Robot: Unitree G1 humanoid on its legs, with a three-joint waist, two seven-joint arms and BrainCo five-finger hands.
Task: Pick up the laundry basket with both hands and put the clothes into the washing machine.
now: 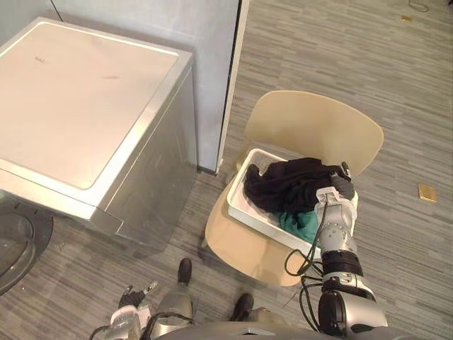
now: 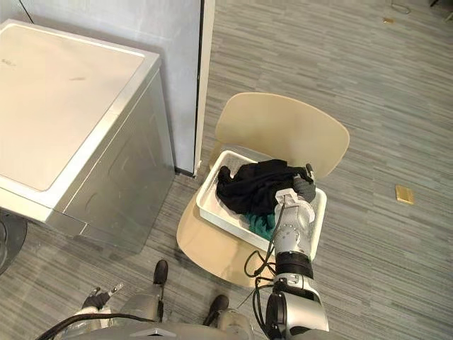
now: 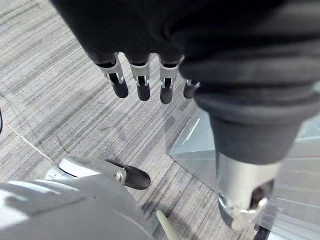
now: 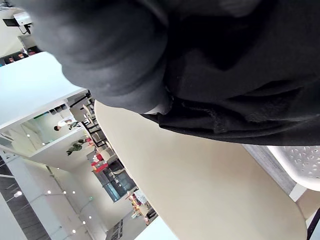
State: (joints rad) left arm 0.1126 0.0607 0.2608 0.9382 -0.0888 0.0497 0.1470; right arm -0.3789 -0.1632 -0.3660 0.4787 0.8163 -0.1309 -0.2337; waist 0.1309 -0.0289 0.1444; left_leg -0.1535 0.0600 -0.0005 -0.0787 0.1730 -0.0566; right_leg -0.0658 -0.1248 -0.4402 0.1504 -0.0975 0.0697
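You're looking at one washer (image 1: 85, 106) at 10 o'clock and one chair (image 1: 311, 124) at 4 o'clock, carrying one basket (image 1: 258, 219). One black garment (image 1: 290, 185) and one teal garment (image 1: 301, 225) are lying inside. One tan block (image 1: 427, 193) is lying at 3 o'clock.

At ten o'clock, a washing machine (image 1: 85, 106) is showing a smooth, pale top with a soft sheen and brushed silver metal sides. At four o'clock, a smooth matt cream chair (image 1: 311, 127) is bearing a white plastic basket (image 1: 263, 225) of crumpled matt black and teal clothes (image 1: 290, 185). The grey floor (image 1: 396, 85) is looking streaked and matt.
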